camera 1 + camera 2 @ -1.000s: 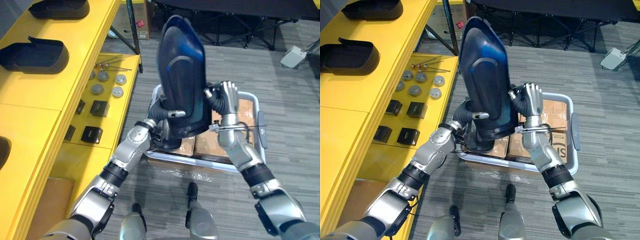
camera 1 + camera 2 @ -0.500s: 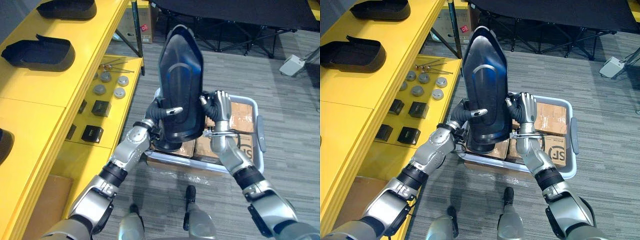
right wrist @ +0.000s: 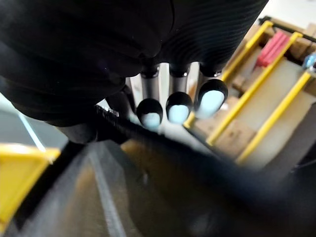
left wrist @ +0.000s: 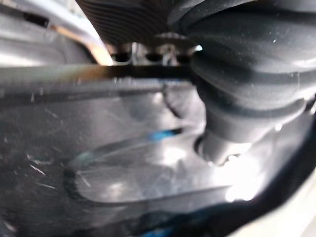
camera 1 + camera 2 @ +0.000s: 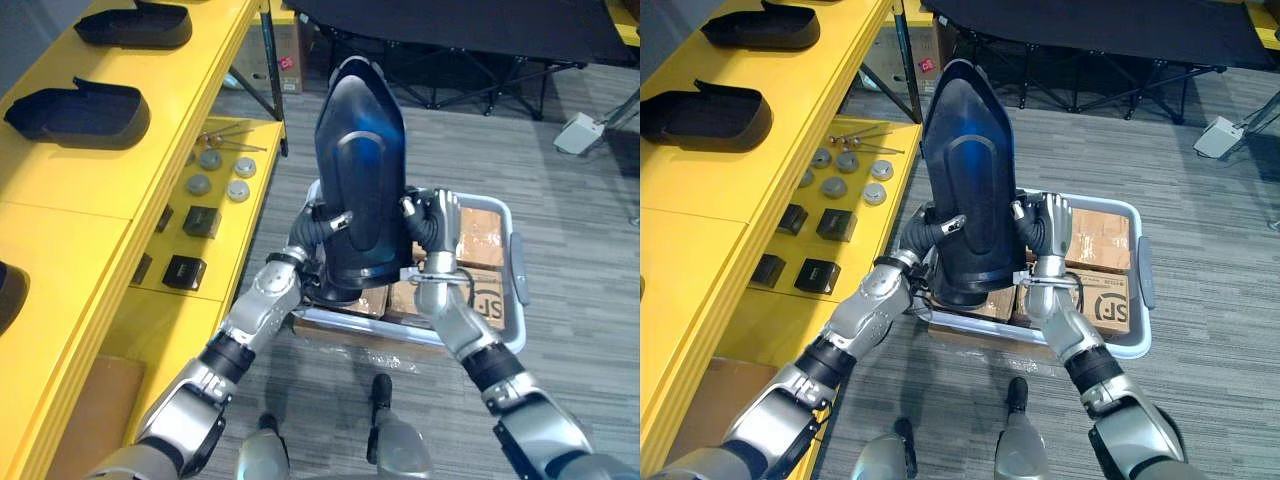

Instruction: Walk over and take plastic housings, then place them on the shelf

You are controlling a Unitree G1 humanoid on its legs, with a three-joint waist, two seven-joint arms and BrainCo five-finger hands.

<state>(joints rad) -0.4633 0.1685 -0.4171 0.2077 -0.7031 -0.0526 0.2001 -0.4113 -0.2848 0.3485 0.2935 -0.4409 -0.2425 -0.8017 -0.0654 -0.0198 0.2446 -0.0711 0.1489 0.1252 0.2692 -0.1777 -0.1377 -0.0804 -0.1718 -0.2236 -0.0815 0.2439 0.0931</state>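
A large dark blue-black plastic housing (image 5: pixel 362 180) stands upright between my two hands, above the grey bin. My left hand (image 5: pixel 322 225) grips its left edge, with the thumb (image 4: pixel 237 118) pressed on the glossy face of the housing (image 4: pixel 98 148) and the fingers hidden behind it. On the right edge my right hand (image 5: pixel 437 222) is curled; its pale-tipped fingers (image 3: pixel 178 106) hook over the rim of the housing (image 3: pixel 148 197).
The yellow shelf (image 5: pixel 90 200) runs along the left, with three black housings (image 5: pixel 80 110) (image 5: pixel 135 25) on top. Its lower level holds round grey parts (image 5: pixel 215 175) and small black boxes (image 5: pixel 200 220). A grey bin (image 5: pixel 515 270) of cardboard boxes (image 5: pixel 1100 240) sits below my hands. Black folding frames (image 5: pixel 450 50) stand behind.
The camera view has shifted. The housing has turned a little more upright, with both hands still on its edges.
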